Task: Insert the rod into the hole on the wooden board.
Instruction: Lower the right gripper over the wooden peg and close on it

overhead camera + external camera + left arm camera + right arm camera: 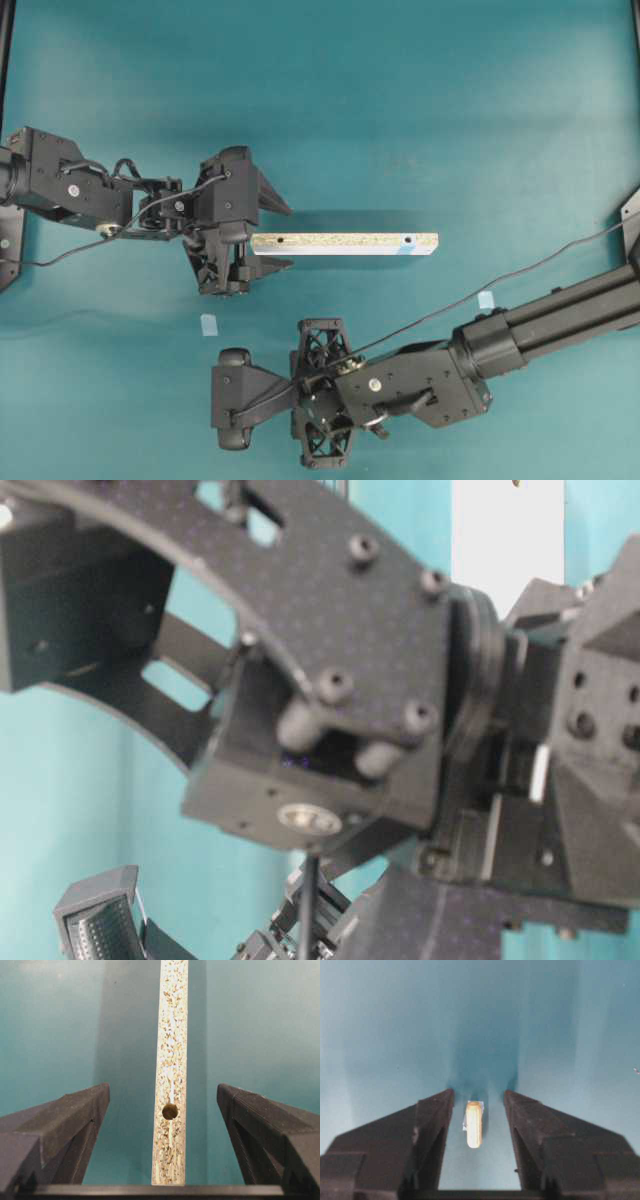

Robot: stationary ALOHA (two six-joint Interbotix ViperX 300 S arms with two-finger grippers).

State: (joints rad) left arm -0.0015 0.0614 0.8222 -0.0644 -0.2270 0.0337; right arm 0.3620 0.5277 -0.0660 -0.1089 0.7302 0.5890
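From overhead, the wooden board (345,243) lay across the teal surface (420,90), its blue-ringed hole (410,241) at the right end. The left pincer (279,237) stood wide around the board's left end. The right pincer (222,399) hid the rod. The table-level view showed mostly blurred arm parts. In the right wrist view the rod (474,1124) lay between half-narrowed, untouching jaws.
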